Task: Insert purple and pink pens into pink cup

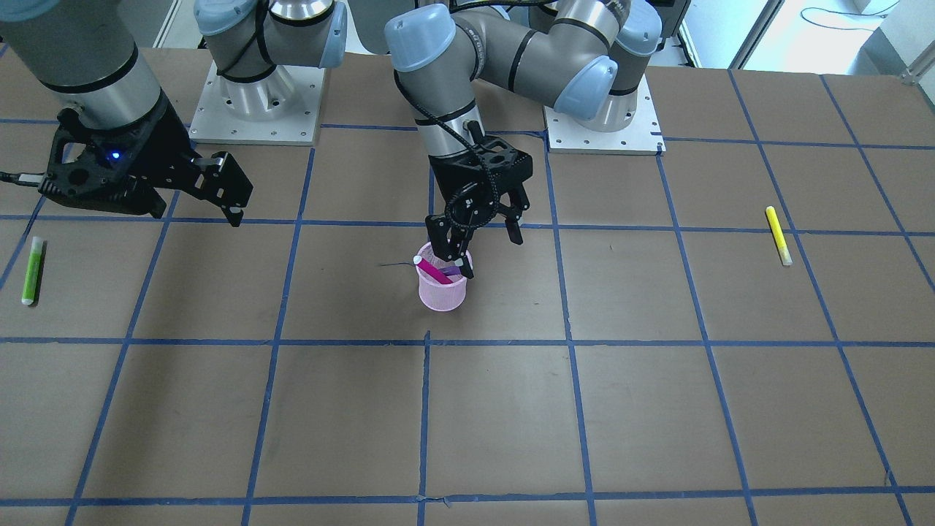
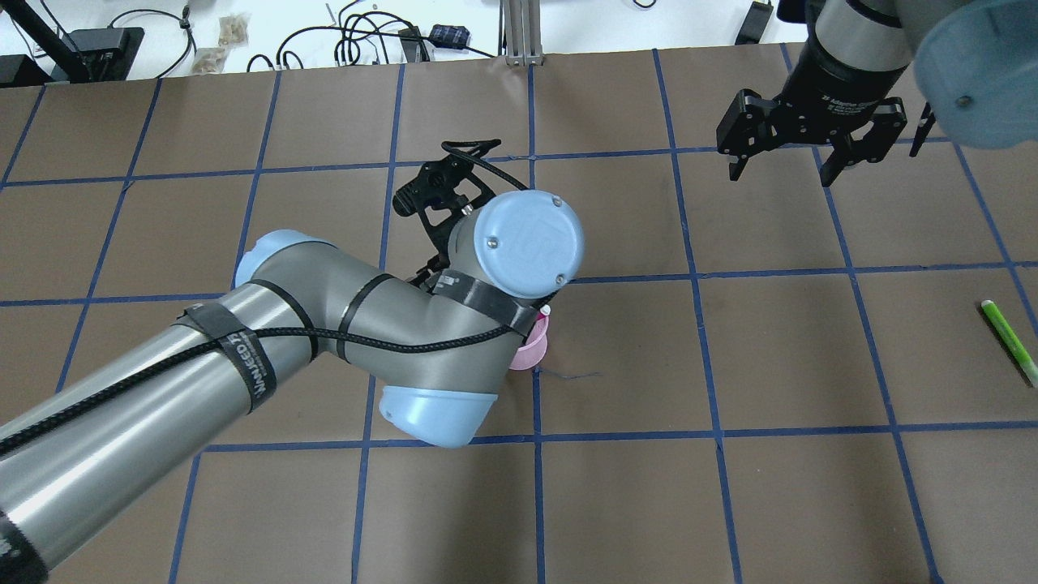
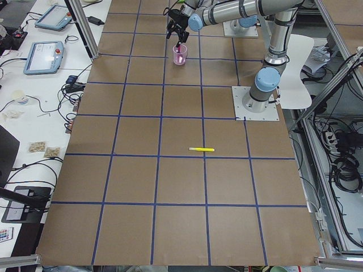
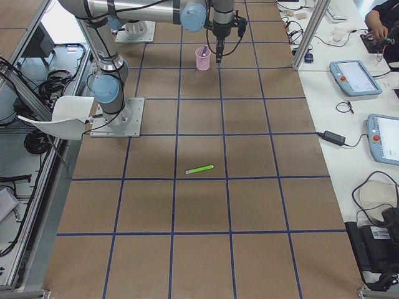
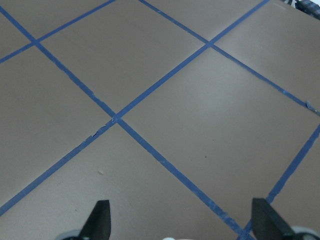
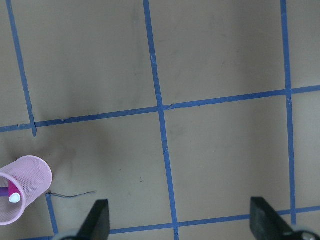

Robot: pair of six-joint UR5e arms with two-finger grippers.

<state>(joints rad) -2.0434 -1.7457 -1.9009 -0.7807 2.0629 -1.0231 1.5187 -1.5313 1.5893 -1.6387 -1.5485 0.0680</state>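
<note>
The pink mesh cup stands upright near the table's middle. A pink pen with a white end leans in it, and a purple pen sits beside it inside. My left gripper hangs just above the cup's rim, open and empty; its wrist view shows only bare table between the spread fingers. My right gripper is open and empty, well away from the cup. Its wrist view shows the cup at the lower left. In the overhead view my left arm hides most of the cup.
A green pen lies on the table on my right side, also in the overhead view. A yellow pen lies on my left side. The table is brown paper with a blue tape grid. The arm bases stand at the back edge.
</note>
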